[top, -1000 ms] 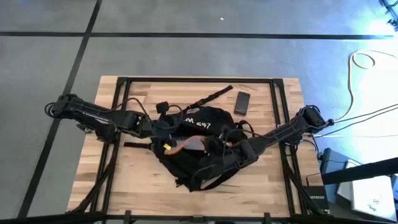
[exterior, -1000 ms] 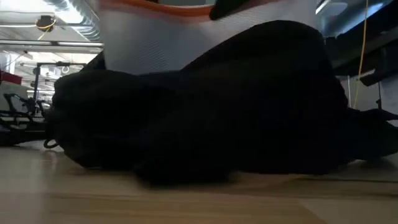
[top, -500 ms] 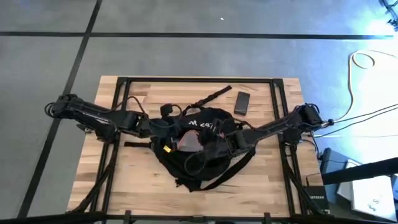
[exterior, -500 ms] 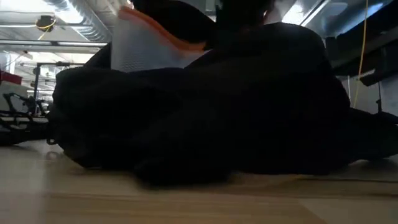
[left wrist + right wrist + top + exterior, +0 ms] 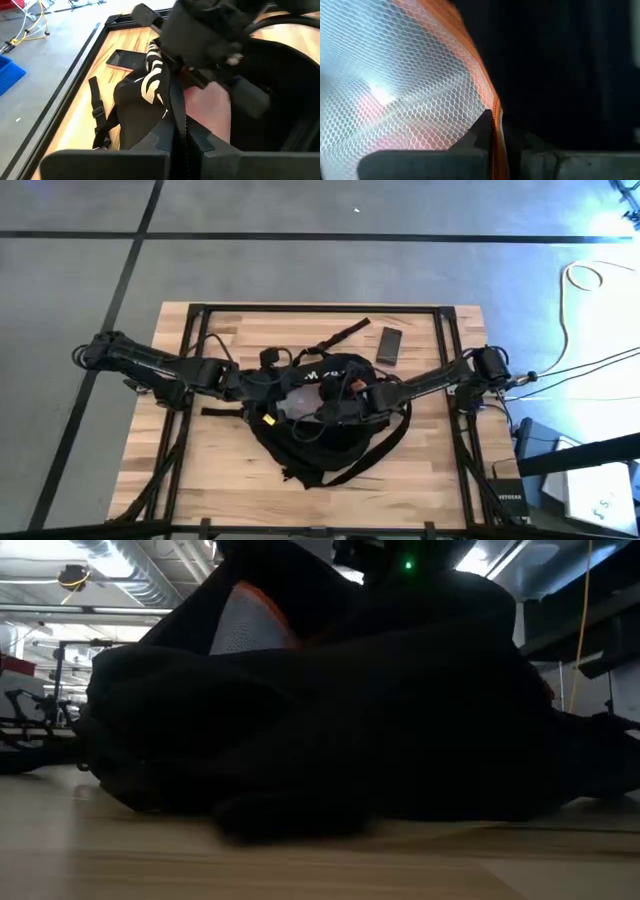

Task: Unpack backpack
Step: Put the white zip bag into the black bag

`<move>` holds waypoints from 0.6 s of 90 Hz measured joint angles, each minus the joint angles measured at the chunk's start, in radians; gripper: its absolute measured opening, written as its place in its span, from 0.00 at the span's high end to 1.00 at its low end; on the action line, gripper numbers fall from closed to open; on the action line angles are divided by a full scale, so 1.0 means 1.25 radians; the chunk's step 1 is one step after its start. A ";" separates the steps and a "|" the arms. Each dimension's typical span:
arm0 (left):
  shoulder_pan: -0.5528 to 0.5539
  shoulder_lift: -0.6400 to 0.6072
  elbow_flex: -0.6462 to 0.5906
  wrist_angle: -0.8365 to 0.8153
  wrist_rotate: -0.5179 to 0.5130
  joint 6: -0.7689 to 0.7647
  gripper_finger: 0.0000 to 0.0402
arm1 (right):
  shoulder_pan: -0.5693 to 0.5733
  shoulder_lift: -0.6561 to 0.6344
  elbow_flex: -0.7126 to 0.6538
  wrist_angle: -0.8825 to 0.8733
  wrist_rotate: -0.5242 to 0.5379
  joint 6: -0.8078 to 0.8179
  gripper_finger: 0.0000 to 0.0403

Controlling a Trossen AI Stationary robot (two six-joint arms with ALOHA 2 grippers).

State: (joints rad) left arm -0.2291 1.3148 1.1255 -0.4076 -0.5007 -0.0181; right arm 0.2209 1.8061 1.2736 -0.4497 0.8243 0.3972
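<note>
Two grippers are both busy at the mouth of the backpack (image 5: pixel 325 430), which lies slumped in the middle of the table (image 5: pixel 200 480), directly under and between them.

The left gripper (image 5: pixel 177 142) has its fingers pinched nearly together on a fold of the bag's black fabric at the opening edge, right by the white lettering (image 5: pixel 155 77). The right gripper (image 5: pixel 496 132) is closed down on the orange trim of the mesh pouch (image 5: pixel 395 75), with the netting filling everything just in front of its fingers and the dark inside of the bag on the other side.

My read on handling: the backpack is soft and floppy, nothing stiff about it, so it'll sag and drag along if you pull on anything inside. That's why one side pinning the rim makes sense. Best places to take hold look like the opening edge, the straps (image 5: pixel 330 340) or the top loop; flat fabric panels would just bunch up. The pouch seems light and flimsy too, and the trim is the sturdier bit to pinch, mesh could snag.

A phone (image 5: pixel 389 345) sits on the wood just past the edge of the bag, close to it.
</note>
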 joint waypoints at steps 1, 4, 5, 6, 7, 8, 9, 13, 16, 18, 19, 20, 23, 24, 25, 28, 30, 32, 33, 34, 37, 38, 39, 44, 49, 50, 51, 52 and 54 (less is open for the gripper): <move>0.000 0.000 0.000 0.000 0.000 0.000 1.00 | -0.001 0.000 0.000 -0.003 0.000 0.003 1.00; -0.001 0.000 0.000 0.000 0.000 0.001 1.00 | -0.006 0.000 0.000 -0.013 -0.001 0.011 1.00; -0.001 0.000 0.000 0.000 0.000 0.001 1.00 | -0.006 0.001 0.000 -0.016 -0.002 0.013 1.00; -0.001 0.000 0.000 -0.001 0.000 0.000 1.00 | -0.006 0.003 0.000 -0.016 -0.002 0.014 1.00; -0.002 0.000 0.000 -0.002 0.000 0.000 1.00 | -0.007 0.004 0.000 -0.017 -0.002 0.015 1.00; -0.002 0.000 0.000 -0.002 0.000 0.000 1.00 | -0.007 0.005 0.000 -0.017 -0.003 0.016 1.00; -0.002 0.000 0.000 -0.002 0.000 0.000 1.00 | -0.007 0.006 0.000 -0.018 -0.003 0.017 0.99; -0.002 0.000 0.000 -0.002 0.000 0.001 1.00 | -0.006 0.007 0.000 -0.022 -0.001 0.016 0.98; -0.003 0.000 0.000 -0.002 0.001 0.003 1.00 | -0.005 0.009 0.000 -0.020 0.000 0.012 0.97; -0.003 0.000 0.000 -0.002 0.001 0.003 1.00 | -0.004 0.010 0.000 -0.018 0.002 0.007 0.95; -0.003 0.000 0.000 -0.002 0.001 0.003 1.00 | -0.004 0.010 0.000 -0.018 0.003 0.004 0.94; -0.003 0.000 0.000 -0.002 0.001 0.003 1.00 | -0.004 0.010 0.000 -0.017 0.003 0.001 0.93; -0.003 0.000 0.000 -0.002 0.002 0.003 1.00 | 0.001 0.010 0.000 -0.018 0.003 -0.006 0.90; -0.003 0.000 0.000 -0.002 0.002 0.003 1.00 | 0.003 0.011 0.000 -0.018 0.003 -0.007 0.89; -0.003 0.000 0.000 -0.002 0.002 0.003 1.00 | 0.004 0.011 0.000 -0.018 0.002 -0.008 0.87; -0.003 0.000 0.000 -0.002 0.002 0.003 1.00 | 0.007 0.012 0.000 -0.016 0.002 -0.011 0.82; -0.003 0.000 0.000 -0.002 0.002 0.003 1.00 | 0.008 0.012 0.000 -0.013 0.002 -0.015 0.79; -0.003 0.000 0.000 -0.002 0.002 0.003 1.00 | 0.012 0.012 0.000 -0.006 0.001 -0.024 0.75; -0.003 0.000 0.000 -0.002 0.002 0.003 1.00 | 0.013 0.012 0.000 -0.002 0.001 -0.030 0.72; -0.003 0.000 0.000 -0.002 0.002 0.003 1.00 | 0.015 0.012 0.000 0.004 0.001 -0.033 0.70; -0.003 0.000 0.000 -0.002 0.002 0.003 1.00 | 0.021 0.012 0.000 0.023 0.001 -0.050 0.64; -0.003 0.000 0.000 -0.002 0.002 0.003 1.00 | 0.024 0.012 0.000 0.031 0.001 -0.057 0.61; -0.003 0.000 0.000 -0.002 0.002 0.003 1.00 | 0.026 0.012 0.000 0.039 0.001 -0.063 0.59; -0.003 0.000 0.000 -0.002 0.002 0.003 1.00 | 0.039 0.012 0.009 0.066 -0.005 -0.110 0.48; -0.003 0.000 0.000 -0.002 0.002 0.003 1.00 | 0.051 0.012 0.027 0.082 -0.005 -0.147 0.37; -0.003 0.000 0.000 -0.002 0.002 0.003 1.00 | 0.054 0.012 0.032 0.082 -0.003 -0.153 0.35; -0.003 0.000 0.000 -0.002 0.002 0.003 1.00 | 0.057 0.012 0.037 0.083 0.000 -0.158 0.34; -0.003 0.000 0.000 -0.002 0.002 0.003 1.00 | 0.060 0.012 0.042 0.084 0.005 -0.161 0.32; -0.003 0.000 0.000 -0.002 0.002 0.003 1.00 | 0.066 0.012 0.051 0.087 0.017 -0.175 0.29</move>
State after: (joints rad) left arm -0.2333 1.3148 1.1255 -0.4107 -0.4976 -0.0147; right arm 0.3037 1.8210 1.3373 -0.3415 0.8456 0.1789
